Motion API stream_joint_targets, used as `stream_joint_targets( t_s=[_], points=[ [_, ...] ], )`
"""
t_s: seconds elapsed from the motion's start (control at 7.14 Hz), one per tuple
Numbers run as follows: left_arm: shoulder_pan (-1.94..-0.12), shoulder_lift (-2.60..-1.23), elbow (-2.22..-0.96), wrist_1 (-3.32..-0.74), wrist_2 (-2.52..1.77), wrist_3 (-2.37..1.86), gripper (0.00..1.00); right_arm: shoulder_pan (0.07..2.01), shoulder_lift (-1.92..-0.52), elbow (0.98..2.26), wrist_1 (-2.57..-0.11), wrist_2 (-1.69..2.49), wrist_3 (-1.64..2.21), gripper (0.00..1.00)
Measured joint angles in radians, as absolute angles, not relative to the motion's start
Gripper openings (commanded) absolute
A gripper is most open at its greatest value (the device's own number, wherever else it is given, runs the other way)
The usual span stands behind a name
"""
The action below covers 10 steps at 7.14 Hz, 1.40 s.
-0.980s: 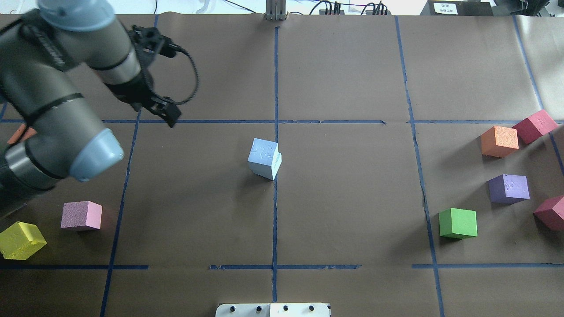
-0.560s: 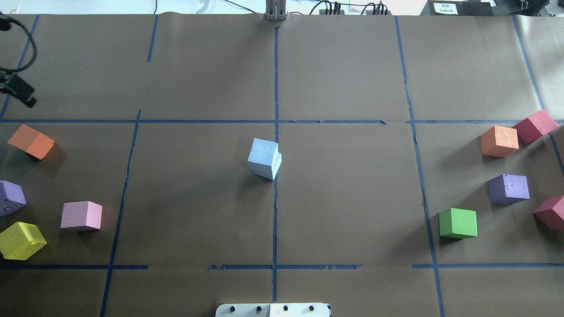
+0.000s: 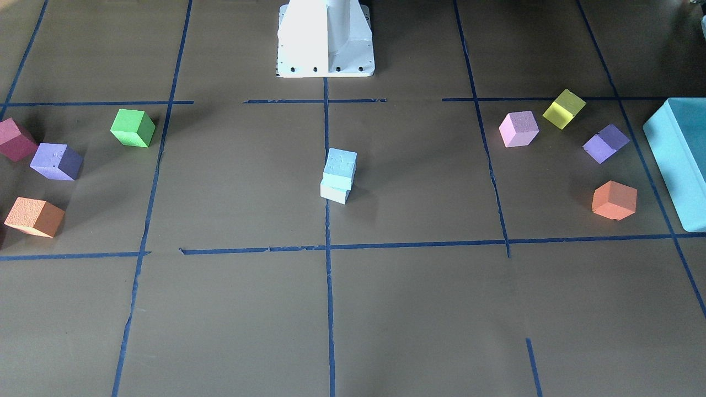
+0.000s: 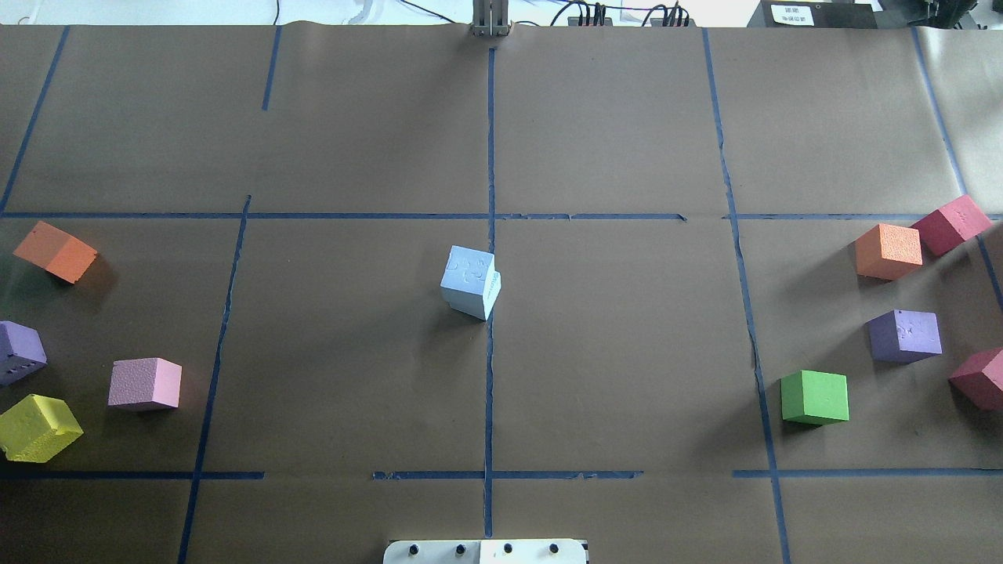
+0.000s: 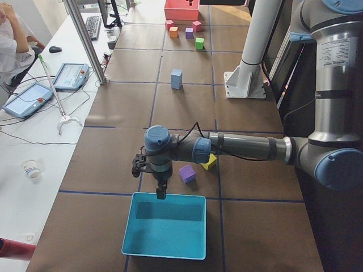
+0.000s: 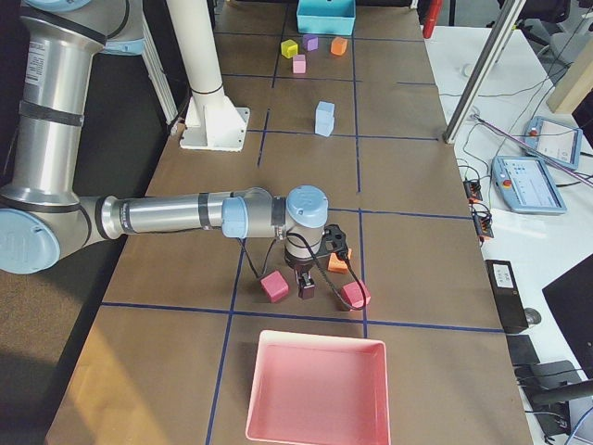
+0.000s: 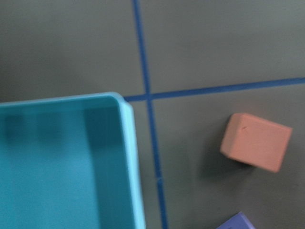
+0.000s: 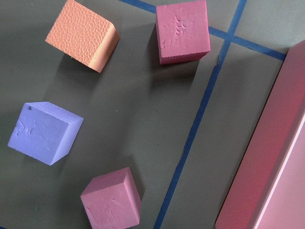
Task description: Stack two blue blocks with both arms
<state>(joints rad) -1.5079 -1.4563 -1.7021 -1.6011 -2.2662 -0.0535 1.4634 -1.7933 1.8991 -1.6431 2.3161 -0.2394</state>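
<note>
Our left gripper (image 5: 161,193) has left the overhead view and hangs at the box (image 5: 170,233) edge; the blue blocks (image 4: 470,280) stay stacked. We cannot tell how wide its fingers are, nor those of the right gripper (image 6: 306,284).

Lower blue block (image 4: 494,291) mostly hidden under upper blue block (image 4: 468,276) from overhead, only a sliver on its right shows. Left gripper (image 5: 161,194) and right gripper (image 6: 305,280) show only in the side views, can't tell jaw state. Teal box (image 3: 675,160) cut by front view's right edge; left wrist view is blurred, box cut there at left and bottom. Left purple cube (image 4: 17,352) clipped by overhead's left edge, dark red cube (image 4: 979,380) by its right edge. Pink tray (image 8: 267,162) cut off at right and bottom of right wrist view
</note>
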Motion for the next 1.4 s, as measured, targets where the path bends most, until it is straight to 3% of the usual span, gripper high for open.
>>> stream_joint_targets(
  t_s=[1.4],
  points=[
    [-1.508, -1.394, -1.679, -1.649, -2.272, -0.051, 1.0, 1.462, -1.793, 1.898, -1.643, 2.316, -0.243, 1.0]
  ],
)
